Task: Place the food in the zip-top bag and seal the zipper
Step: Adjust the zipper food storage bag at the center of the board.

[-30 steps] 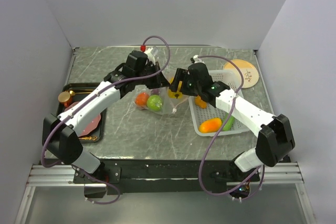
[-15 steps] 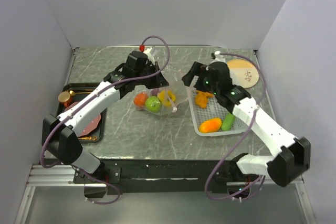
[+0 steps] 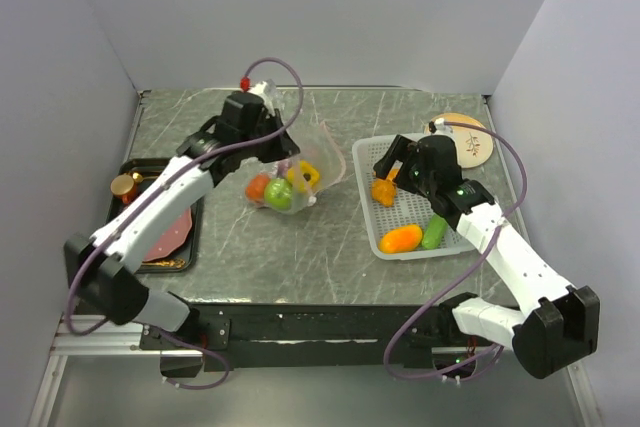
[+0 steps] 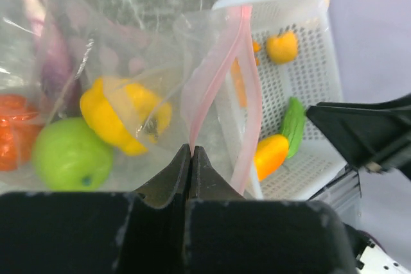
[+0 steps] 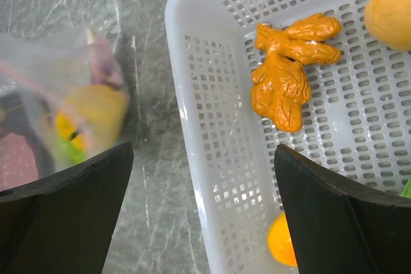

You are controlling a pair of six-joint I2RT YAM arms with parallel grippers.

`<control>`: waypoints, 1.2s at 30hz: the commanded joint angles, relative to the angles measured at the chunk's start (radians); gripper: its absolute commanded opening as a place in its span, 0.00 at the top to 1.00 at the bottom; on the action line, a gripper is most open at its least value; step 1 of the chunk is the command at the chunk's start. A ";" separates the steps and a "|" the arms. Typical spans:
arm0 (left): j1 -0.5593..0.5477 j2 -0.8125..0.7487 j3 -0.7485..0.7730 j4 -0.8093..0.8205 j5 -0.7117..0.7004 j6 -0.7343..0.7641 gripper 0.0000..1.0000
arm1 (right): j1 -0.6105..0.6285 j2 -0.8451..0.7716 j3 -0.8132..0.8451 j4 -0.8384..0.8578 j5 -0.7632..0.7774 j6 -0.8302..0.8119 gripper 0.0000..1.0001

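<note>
My left gripper [image 4: 191, 150] is shut on the pale pink zipper [image 4: 209, 75] at the mouth of the clear zip-top bag [image 3: 318, 154], holding it up off the table. Inside the bag lie a lime [image 4: 69, 156], a yellow pepper [image 4: 122, 113], a tomato [image 3: 258, 187] and a purple eggplant [image 4: 54, 62]. My right gripper [image 5: 205, 216] stands wide open and empty above the left wall of the white basket [image 5: 192, 126]. In the basket are a knobbly orange piece [image 5: 289, 75], a mango [image 3: 401, 238] and a cucumber [image 3: 434, 231].
A dark tray [image 3: 190, 230] at the left edge holds a reddish-pink slab [image 3: 165, 232], with a small gold can [image 3: 125, 187] beside it. A round wooden disc [image 3: 472, 137] lies behind the basket. Grey walls close in the left, back and right.
My right gripper let the yellow pepper go into the bag, opened wide and drew back right over the basket. My left gripper shifted the bag slightly left.
</note>
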 commanded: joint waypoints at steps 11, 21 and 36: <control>0.001 -0.230 0.199 -0.268 -0.433 -0.019 0.99 | -0.008 0.034 0.063 0.022 -0.029 -0.028 0.02; -0.014 -0.251 0.350 -0.485 -0.399 -0.031 0.99 | -0.008 0.113 0.088 0.039 -0.061 -0.033 0.03; -0.033 -0.016 0.069 -0.118 -0.098 0.002 0.99 | -0.089 0.192 0.058 -0.093 -0.004 -0.049 0.02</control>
